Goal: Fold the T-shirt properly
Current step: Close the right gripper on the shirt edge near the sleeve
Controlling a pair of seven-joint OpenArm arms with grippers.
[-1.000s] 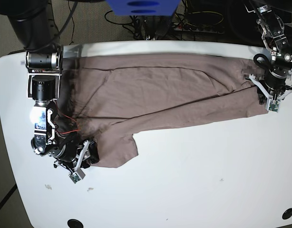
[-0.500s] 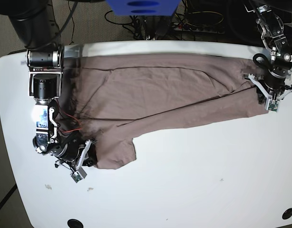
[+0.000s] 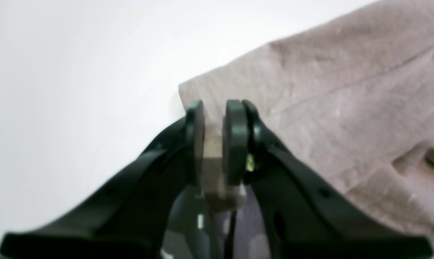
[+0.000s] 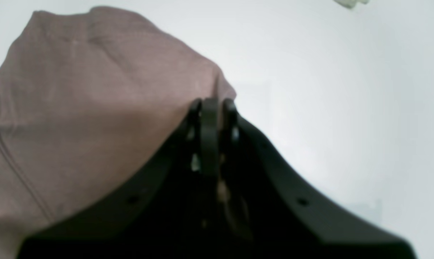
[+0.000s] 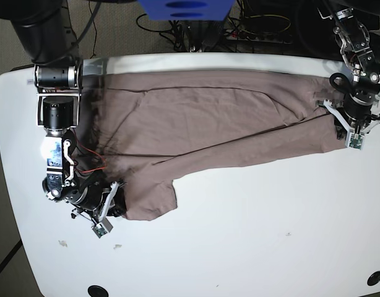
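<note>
Both wrist views are blurred; the T-shirt (image 3: 339, 108) runs off frame, its pinched edge hidden between each pincer's pads.

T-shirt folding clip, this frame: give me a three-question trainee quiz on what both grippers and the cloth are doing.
1. True or false: the left gripper has a corner of the T-shirt between its pads.
2. What is the right gripper shut on? A) bare table B) the shirt's edge C) a cable
3. Fill in: the shirt lies on a ____ table.

Key: 1 true; 2 B; 3 white.
</note>
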